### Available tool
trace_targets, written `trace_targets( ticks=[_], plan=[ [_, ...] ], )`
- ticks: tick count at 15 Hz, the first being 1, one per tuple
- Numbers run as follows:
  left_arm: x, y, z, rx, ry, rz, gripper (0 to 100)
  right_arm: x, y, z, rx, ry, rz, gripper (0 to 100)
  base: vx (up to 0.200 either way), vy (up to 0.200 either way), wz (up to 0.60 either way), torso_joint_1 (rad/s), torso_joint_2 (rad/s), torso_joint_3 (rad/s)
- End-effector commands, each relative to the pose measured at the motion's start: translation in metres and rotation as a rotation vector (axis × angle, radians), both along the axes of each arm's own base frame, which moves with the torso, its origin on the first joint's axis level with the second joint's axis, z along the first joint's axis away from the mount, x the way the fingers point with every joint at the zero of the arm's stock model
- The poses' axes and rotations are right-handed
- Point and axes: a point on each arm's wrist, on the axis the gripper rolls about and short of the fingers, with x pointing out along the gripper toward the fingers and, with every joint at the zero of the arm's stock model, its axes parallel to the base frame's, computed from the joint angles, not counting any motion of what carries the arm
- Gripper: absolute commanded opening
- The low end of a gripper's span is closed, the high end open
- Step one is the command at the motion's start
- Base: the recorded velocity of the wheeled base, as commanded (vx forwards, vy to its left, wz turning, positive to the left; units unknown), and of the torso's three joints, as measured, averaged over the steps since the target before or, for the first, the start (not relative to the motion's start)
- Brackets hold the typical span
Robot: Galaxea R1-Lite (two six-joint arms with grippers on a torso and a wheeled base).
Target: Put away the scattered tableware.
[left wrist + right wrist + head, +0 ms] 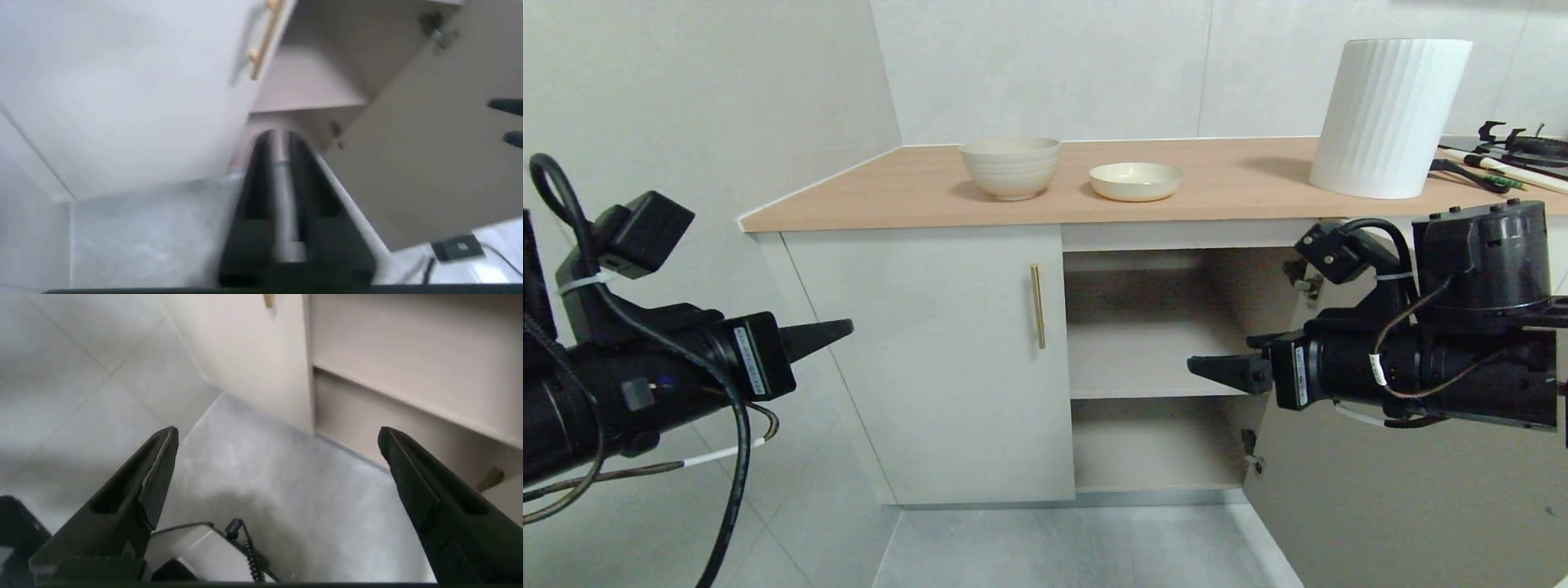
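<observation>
1. The bowl and a shallow dish sit side by side, not touching, on the wooden countertop above the cupboard.
2. Further right on the counter stands a tall white ribbed container, with some utensils lying beside it at the far end.
3. The cupboard's closed door carries an upright brass handle. The open door swings out to the right, baring a shelf.
4. The left gripper hangs low, out to the left of the closed door, its claw pinched narrow around nothing.
5. The right gripper hovers before the open compartment at shelf height, its claw spread wide and empty, well below the tableware.
</observation>
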Motion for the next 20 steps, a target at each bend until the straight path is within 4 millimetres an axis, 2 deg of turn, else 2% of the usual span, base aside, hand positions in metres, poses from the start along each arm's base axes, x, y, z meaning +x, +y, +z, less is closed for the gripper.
trace_targets(
  ticks=[1,4,12,19,20],
  plan=[
    [0.002,0.006,0.001,-0.002,-0.003,0.030,100,0.003,0.002,0.001,0.001,-0.003,-0.002,100,0.000,0.000,0.00,0.000,0.00,0.000],
    [0.009,0.022,0.005,-0.006,-0.017,0.115,100,-0.002,-0.002,0.009,-0.011,-0.007,-0.043,100,0.000,0.000,0.00,0.000,0.00,0.000],
    [0.006,0.024,0.010,-0.007,-0.034,0.123,100,-0.009,-0.006,0.016,-0.002,-0.022,-0.043,100,0.000,0.000,0.00,0.000,0.00,0.000],
    [0.008,0.029,0.012,-0.006,-0.033,0.150,100,-0.009,-0.006,0.015,-0.005,-0.018,-0.043,100,0.200,0.000,0.00,0.002,0.00,0.002],
    [0.008,0.030,0.012,-0.006,-0.033,0.151,100,-0.009,-0.006,0.015,-0.004,-0.017,-0.044,100,0.000,0.000,0.00,0.000,0.00,0.000]
  ],
)
